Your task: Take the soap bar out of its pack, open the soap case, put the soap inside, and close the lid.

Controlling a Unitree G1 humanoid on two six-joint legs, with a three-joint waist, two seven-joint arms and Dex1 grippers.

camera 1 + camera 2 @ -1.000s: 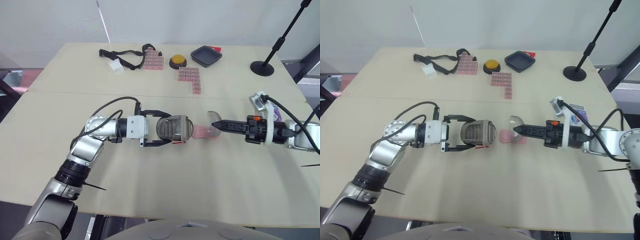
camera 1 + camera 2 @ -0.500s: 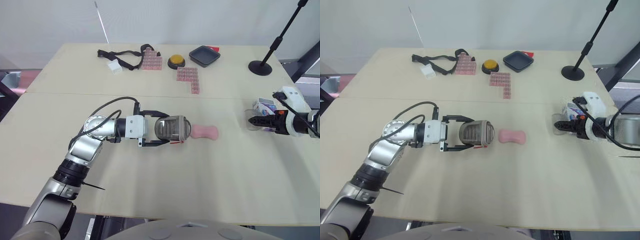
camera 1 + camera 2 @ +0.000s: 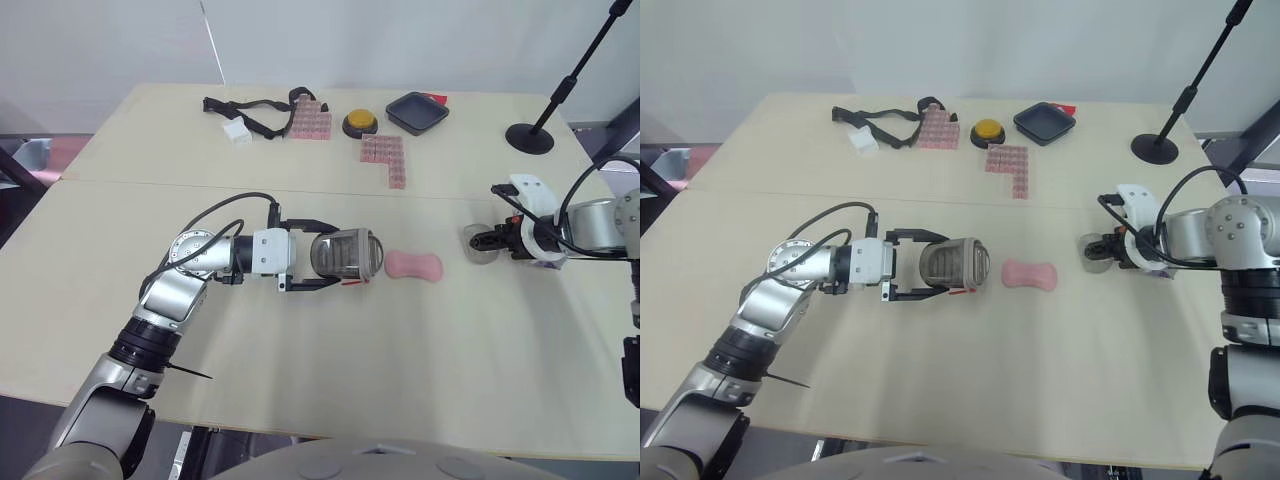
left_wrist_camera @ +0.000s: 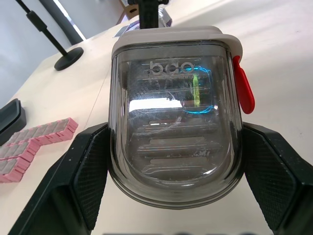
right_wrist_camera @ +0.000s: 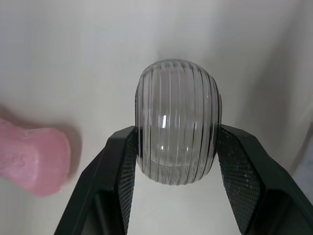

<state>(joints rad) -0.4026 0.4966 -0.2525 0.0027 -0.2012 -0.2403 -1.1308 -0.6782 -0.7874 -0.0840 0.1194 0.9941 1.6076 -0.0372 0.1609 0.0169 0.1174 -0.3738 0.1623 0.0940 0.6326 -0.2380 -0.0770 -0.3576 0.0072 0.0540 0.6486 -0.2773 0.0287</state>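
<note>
On the table (image 3: 300, 380), between the 2 arms, the pink soap bar (image 3: 413, 265) is lying bare, out of its pack. The left gripper (image 3: 943, 264) is clamping its 2 fingers on the sides of the smoky soap case, whose red latch is sitting on 1 side. The right gripper (image 3: 487, 243) is pinching the soap's clear ribbed pack (image 5: 177, 128) low over the table, and the case is still shut. The soap's long axis is running along the line from 1 gripper to the other, 1 end pointing at the far end of the case, just beside it. The right gripper is nearer; the left is lying a little farther off. Both are occupied, so 1 probably needs freeing before the soap can be lifted in.
</note>
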